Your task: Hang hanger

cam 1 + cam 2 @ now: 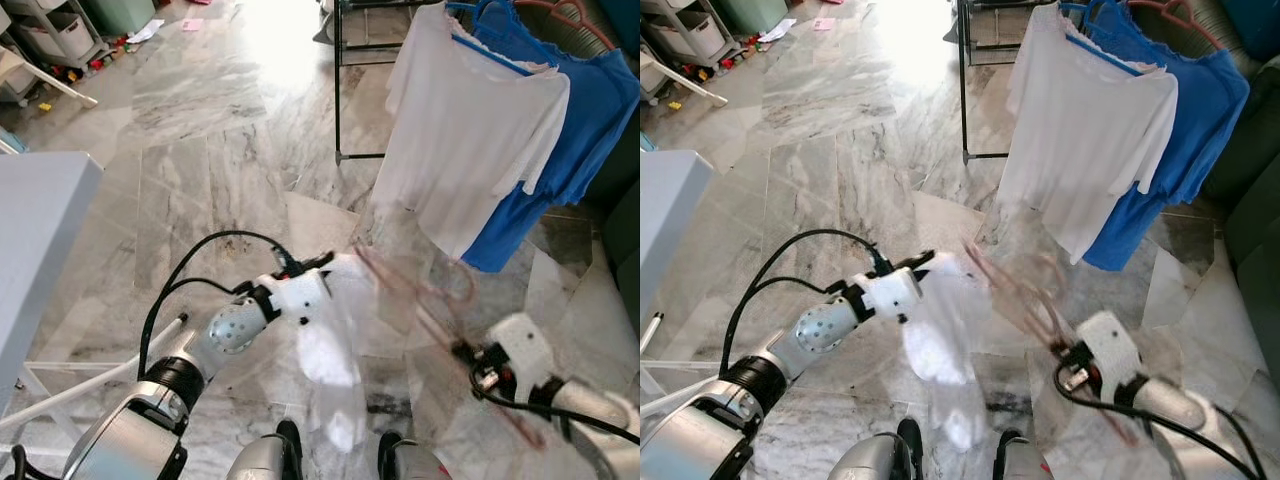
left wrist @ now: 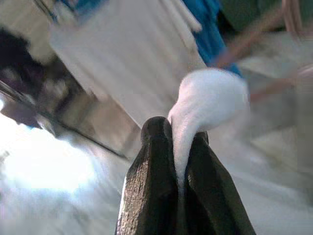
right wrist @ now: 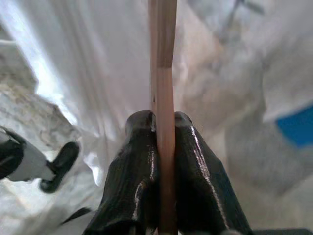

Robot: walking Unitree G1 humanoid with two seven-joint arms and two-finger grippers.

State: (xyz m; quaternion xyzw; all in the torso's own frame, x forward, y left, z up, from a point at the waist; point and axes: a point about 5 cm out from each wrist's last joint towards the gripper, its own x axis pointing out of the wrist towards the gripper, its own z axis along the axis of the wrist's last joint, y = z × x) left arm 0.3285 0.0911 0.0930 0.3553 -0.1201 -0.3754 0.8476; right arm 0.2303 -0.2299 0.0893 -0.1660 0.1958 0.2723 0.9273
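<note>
Over marble floor | left gripper pinches white garment | right gripper clamps pink hanger

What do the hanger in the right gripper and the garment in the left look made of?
Hanger: looks like smooth pinkish plastic, though motion blur leaves this open. Garment: thin white fabric, soft, bunching where the left gripper pinches it. The right gripper clamps the hanger's bar.

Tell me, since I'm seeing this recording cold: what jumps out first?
A white garment, blurred by motion, hangs between the arms: the left tool pinches a fold, the right tool clamps a pinkish hanger. Ahead to the right, a white T-shirt and a blue T-shirt hang on a dark rack over the marble floor.
</note>
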